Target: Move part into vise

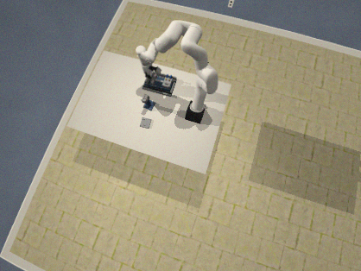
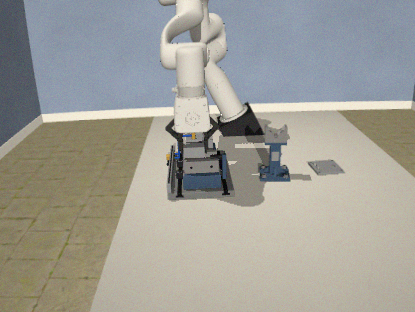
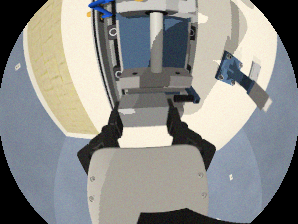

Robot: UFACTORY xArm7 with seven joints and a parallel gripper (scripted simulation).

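Exterior view, left to right. At the left, the vise (image 2: pixel 201 181) is sitting on the table (image 2: pixel 258 238), its blue base and dark side rails facing the camera, with yellow and blue fittings (image 2: pixel 174 155) showing at its left edge. The white arm (image 2: pixel 191 60) is reaching straight down over the vise, and the end effector (image 2: pixel 195 144) is clenching the gray block (image 2: pixel 201 165), which is hanging low between the vise jaws; whether the block is touching the bars beneath cannot be told. In the wrist view, the two dark fingers are pressing on the block's (image 3: pixel 143 112) opposite sides, with the vise's blue floor (image 3: pixel 136 43) and one pale bar (image 3: pixel 156 39) running away beyond it. Right of the vise, well apart, the V-block (image 2: pixel 276 133) is standing on its blue post (image 2: pixel 274 161). Farther right, the gray plate (image 2: pixel 325 167) is lying flat on the table, carrying nothing.
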